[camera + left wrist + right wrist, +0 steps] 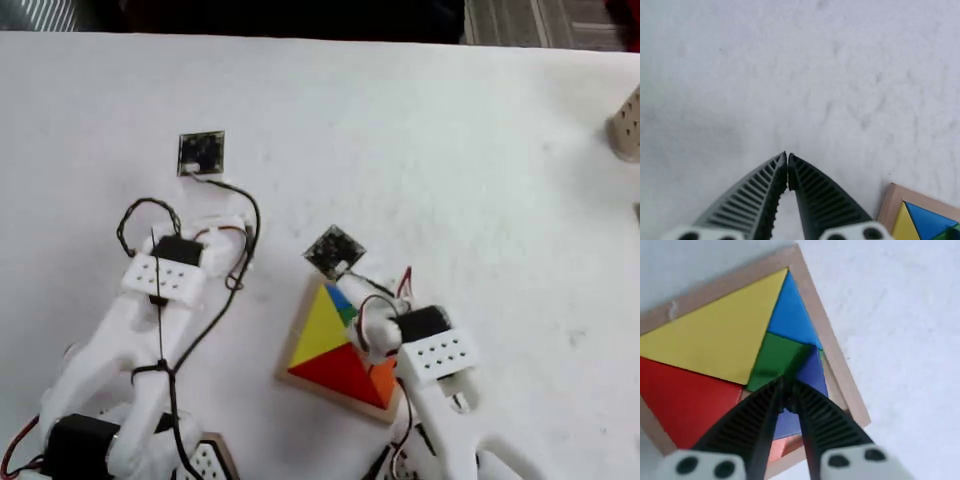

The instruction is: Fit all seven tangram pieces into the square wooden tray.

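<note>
Right gripper (785,384) above tray (832,342); pieces (715,340) multicoloured

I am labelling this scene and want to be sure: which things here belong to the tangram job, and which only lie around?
Job: wooden tray; yellow triangle, red triangle, blue triangle, green square inside it; right gripper above them.
Lying about: perforated beige object on the table, far from the tray.

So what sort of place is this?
Probably a robotics lab bench or hobby workspace: a small white left arm and right arm sit at a white table with a wooden tray of tangram pieces.
</note>
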Robot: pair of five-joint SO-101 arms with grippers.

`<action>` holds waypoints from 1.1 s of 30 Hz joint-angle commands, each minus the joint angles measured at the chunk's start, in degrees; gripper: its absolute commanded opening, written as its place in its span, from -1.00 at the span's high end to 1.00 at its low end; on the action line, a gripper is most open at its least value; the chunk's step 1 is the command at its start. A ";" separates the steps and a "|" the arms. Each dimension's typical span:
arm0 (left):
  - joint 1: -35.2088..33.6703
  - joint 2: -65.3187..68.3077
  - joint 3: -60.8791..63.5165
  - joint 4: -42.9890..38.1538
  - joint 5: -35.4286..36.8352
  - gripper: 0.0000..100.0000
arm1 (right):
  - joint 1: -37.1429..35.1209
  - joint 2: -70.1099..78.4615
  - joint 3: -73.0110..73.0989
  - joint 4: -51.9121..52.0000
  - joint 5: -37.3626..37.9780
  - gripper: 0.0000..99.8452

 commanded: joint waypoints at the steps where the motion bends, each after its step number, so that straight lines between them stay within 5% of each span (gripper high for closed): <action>1: -0.40 -1.80 -0.53 -1.49 -0.53 0.95 | 5.76 0.48 0.18 -0.13 3.52 0.96; 11: -0.22 -1.80 -0.53 -1.49 -0.53 0.95 | 11.82 -0.04 -1.14 0.57 6.59 0.96; 22: -0.48 -2.24 -0.53 -1.58 -0.79 0.95 | 12.44 -0.04 -13.45 15.60 6.33 0.96; 33: -4.00 -2.51 -0.44 -1.14 -2.55 0.95 | 16.13 -13.76 -8.70 11.38 -5.63 0.96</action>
